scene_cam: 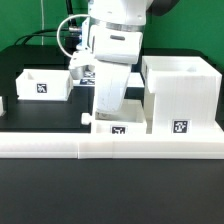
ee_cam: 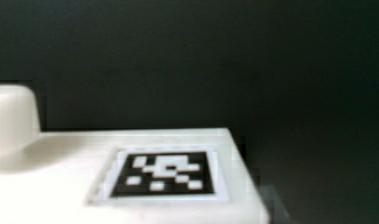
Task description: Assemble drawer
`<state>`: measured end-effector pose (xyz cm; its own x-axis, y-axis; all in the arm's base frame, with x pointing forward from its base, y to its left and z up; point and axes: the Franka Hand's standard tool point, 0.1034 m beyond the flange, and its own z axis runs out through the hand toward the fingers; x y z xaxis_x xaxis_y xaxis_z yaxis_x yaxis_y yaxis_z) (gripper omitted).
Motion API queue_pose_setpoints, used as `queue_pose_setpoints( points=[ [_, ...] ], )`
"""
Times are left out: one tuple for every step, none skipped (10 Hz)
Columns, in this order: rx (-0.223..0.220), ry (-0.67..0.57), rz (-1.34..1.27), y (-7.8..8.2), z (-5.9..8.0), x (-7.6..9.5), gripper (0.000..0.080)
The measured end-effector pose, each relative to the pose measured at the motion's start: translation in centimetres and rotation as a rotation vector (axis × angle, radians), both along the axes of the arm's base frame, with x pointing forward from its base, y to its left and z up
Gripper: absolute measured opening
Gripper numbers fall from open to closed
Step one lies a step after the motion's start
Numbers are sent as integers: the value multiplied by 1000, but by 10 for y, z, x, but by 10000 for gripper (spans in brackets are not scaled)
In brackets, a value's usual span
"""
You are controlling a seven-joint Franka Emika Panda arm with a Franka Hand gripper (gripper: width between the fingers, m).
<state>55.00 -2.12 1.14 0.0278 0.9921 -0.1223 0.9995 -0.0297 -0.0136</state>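
The large boxy white housing stands at the exterior view's right, with a tag on its front. One small white tray lies at the exterior view's left. The second small tray lies against the front rail, just beside the housing. My gripper is low over this tray, and its fingertips are hidden behind the hand and the tray. The wrist view shows this tray's side very close, with its tag and a white knob. No fingers show clearly there.
The long low white border rail runs along the front of the table. The table top is black. Cables hang behind the arm at the back.
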Motion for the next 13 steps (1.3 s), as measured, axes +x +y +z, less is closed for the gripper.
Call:
queue_pose_setpoints(
  points=[
    [-1,4,-11,1,2,0,42],
    [-3,9,-13,1,3,0,42],
    [-3,8,-12,0,4,2,42],
    [-1,7,-4,0,3,5,42],
    [-1,4,-15,-1,3,5,42],
    [-1,4,-15,-1,3,4,42],
    [-1,4,-16,-1,3,4,42],
    [1,-6,-16,-1,3,5,42],
    [5,-20,-15,0,1,4,42],
    [5,-16,-16,-1,1,3,42],
    [4,-15,-19,-3,1,3,42],
    [5,-19,-20,-2,2,3,42],
    [9,-32,-20,0,1,4,42]
  ],
)
